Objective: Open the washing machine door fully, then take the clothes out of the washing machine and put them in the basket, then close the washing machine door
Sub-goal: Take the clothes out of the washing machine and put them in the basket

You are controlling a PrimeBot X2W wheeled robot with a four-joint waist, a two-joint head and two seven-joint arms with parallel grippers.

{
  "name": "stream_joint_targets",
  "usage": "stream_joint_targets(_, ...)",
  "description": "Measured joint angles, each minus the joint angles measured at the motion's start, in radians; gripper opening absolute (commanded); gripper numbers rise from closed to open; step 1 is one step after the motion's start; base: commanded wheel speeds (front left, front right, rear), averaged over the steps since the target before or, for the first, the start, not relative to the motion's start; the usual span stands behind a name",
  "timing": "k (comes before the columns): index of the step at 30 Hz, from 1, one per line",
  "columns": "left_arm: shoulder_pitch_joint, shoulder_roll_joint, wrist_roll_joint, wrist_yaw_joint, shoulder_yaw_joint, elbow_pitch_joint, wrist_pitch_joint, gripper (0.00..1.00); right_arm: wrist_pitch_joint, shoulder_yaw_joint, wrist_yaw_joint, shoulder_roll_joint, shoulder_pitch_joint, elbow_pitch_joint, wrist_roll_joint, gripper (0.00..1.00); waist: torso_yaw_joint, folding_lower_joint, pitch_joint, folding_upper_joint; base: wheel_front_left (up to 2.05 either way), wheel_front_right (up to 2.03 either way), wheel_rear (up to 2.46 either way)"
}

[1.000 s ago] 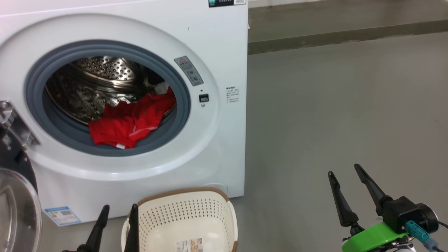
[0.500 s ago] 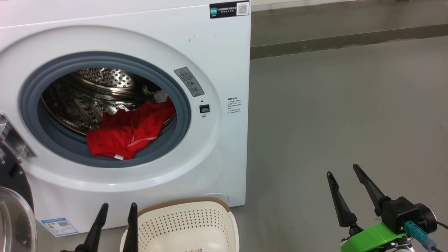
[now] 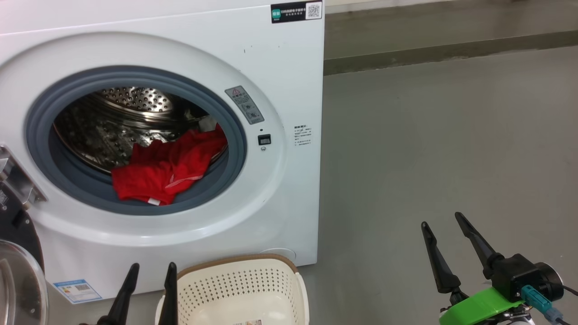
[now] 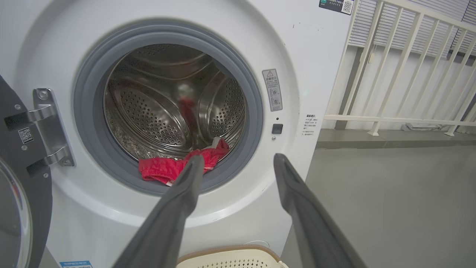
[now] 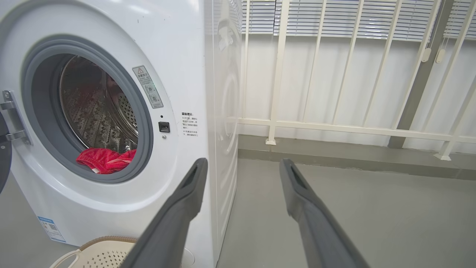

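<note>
Clothes in drum untouched; L fingers & R fingers wide apart, empty

Laundry corner; washing machine, railing, blinds

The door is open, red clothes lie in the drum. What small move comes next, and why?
Probably reach the left gripper forward to the clothes: it is open, empty and aimed at the drum, where they lie near the front lip.
</note>
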Motion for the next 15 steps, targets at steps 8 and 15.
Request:
stream_joint_targets(8, 0.0, 0.002, 0.0, 0.009, -0.001, 0.009, 0.0, 1.0, 0.0, 0.006, 0.0, -0.002, 0.0, 0.0, 0.0, 1.0, 0.004, 0.0, 0.009, 0.0, 0.0, 0.0, 0.0)
stream_joint_targets(15, -0.018, 0.002, 0.001, 0.023, -0.006, 0.024, 0.0, 1.0, 0.0, 0.012, 0.0, -0.008, -0.001, 0.0, 0.0, 1.0, 0.013, 0.0, 0.025, 0.0, 0.0, 0.0, 0.0)
